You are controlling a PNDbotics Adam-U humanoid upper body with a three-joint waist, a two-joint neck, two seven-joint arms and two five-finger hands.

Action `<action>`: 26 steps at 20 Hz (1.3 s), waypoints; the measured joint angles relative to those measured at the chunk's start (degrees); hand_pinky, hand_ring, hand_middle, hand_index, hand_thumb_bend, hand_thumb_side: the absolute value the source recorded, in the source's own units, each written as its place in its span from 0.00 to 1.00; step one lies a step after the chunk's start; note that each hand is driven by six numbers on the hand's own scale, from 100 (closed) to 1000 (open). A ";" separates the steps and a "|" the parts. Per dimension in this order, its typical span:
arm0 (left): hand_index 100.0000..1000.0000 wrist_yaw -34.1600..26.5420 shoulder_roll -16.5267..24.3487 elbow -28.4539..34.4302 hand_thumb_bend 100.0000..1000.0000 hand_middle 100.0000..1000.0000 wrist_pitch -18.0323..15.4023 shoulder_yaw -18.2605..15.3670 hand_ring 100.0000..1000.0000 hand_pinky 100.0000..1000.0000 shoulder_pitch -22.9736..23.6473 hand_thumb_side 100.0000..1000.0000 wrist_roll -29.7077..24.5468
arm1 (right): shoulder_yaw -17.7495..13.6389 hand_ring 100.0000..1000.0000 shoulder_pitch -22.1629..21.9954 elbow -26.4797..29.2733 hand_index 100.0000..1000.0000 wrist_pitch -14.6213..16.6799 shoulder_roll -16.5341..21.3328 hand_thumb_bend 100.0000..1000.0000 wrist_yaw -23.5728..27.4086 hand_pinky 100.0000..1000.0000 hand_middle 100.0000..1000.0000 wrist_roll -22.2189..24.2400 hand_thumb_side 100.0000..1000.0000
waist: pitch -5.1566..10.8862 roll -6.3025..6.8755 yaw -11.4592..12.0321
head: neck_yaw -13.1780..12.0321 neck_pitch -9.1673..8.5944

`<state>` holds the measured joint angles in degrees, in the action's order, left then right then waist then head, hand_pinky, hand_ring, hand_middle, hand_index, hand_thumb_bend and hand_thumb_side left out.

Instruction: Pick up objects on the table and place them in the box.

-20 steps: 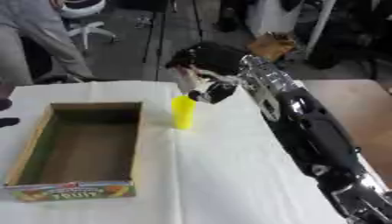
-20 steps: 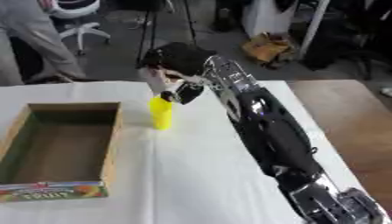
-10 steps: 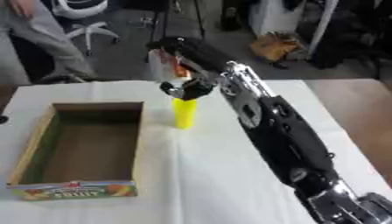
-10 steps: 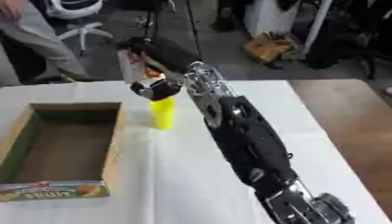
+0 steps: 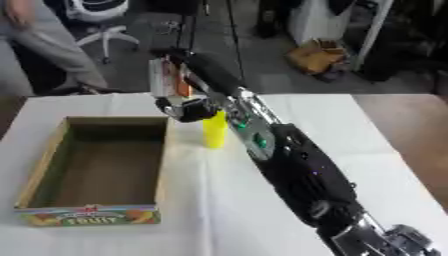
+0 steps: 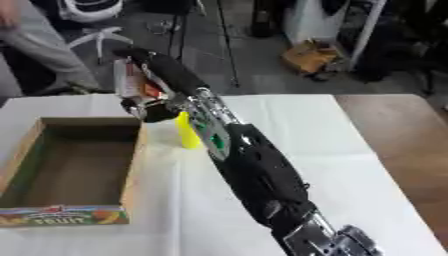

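Observation:
My right hand [image 5: 188,102] reaches across the table from the lower right, curled round a small white and orange packet [image 5: 166,80] that it holds up in the air. The packet hangs just past the far right corner of the open cardboard box [image 5: 52,165], which looks empty inside. A yellow upright cup [image 5: 214,131] stands on the white table right of the box, partly behind my forearm. My left hand shows in neither view.
The box has a printed fruit label on its near wall [image 5: 87,217]. The white tablecloth [image 5: 367,150] ends at a brown tabletop on the right. Beyond the table's far edge stand an office chair [image 5: 101,20] and a person.
My right hand has swung left and lifted with the packet, from above the yellow cup to the box's far right corner. The cup and box have stayed put.

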<state>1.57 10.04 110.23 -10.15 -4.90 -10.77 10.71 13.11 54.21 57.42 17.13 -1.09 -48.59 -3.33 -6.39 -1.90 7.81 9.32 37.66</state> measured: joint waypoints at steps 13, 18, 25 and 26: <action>0.80 0.02 -0.50 0.74 0.34 0.59 -0.11 -1.31 0.73 0.60 -0.07 0.95 3.30 | -0.38 0.47 -1.33 -1.45 0.97 -0.61 -5.03 0.00 11.88 0.56 0.21 6.51 0.02 | 0.00 -0.50 0.63 | 0.11 0.00; 0.80 0.02 -0.55 0.69 0.34 0.59 -0.06 -1.43 0.73 0.60 -0.01 0.95 3.69 | 1.62 0.47 -1.11 2.05 0.96 -2.99 -5.00 0.00 16.31 0.56 0.20 8.79 0.02 | 0.41 -0.90 1.51 | 0.42 0.00; 0.79 0.69 -1.02 0.67 0.35 0.59 0.09 -2.74 0.73 0.61 0.17 0.95 5.46 | 3.87 0.46 -1.88 3.60 0.97 -6.71 -4.87 0.00 22.51 0.56 0.19 12.47 0.03 | 0.71 -1.52 2.78 | 0.53 0.00; 0.79 0.84 -1.02 0.68 0.35 0.59 0.12 -2.89 0.73 0.61 0.17 0.95 5.74 | 3.88 0.46 -2.02 3.25 0.97 -7.16 -4.77 0.00 23.42 0.56 0.19 12.97 0.04 | 0.71 -1.60 2.94 | 0.53 0.00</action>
<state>2.41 9.02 110.91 -10.03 -7.79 -10.60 16.45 16.99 52.19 60.67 9.97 -5.86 -25.16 9.64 -5.68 -3.50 10.75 9.85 37.65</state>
